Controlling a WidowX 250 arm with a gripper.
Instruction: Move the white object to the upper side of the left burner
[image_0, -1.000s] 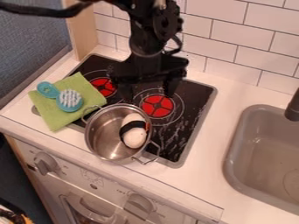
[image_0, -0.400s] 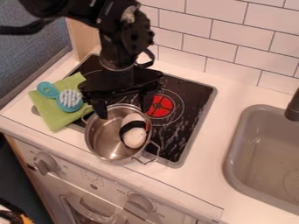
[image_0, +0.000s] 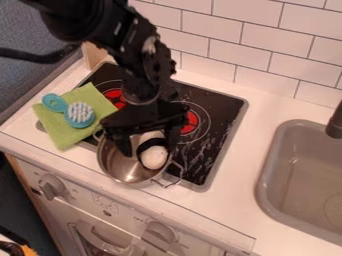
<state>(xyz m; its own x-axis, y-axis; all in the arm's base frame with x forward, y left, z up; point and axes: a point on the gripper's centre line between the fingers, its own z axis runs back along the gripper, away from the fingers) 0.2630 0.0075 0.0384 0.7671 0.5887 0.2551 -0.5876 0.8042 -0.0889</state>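
Observation:
The gripper (image_0: 149, 147) hangs over the steel pot, its two fingers apart, one on the left over the pot's inside and one by the right rim. Between and just in front of them lies the white object (image_0: 154, 157), an egg-like shape with a black band, on the right side of the pot (image_0: 117, 167). I cannot tell whether a finger touches it. The left burner (image_0: 115, 98) shows red behind the pot, partly covered by the arm.
A green cloth (image_0: 62, 131) with a teal brush (image_0: 79, 115) lies at the stove's left. The other red burner (image_0: 190, 122) is right of the gripper. A grey sink (image_0: 302, 182) sits at the right; a tiled wall stands behind.
The gripper has come forward and down from over the back of the stove to the pot, with its fingers still apart. The pot and white object have not moved.

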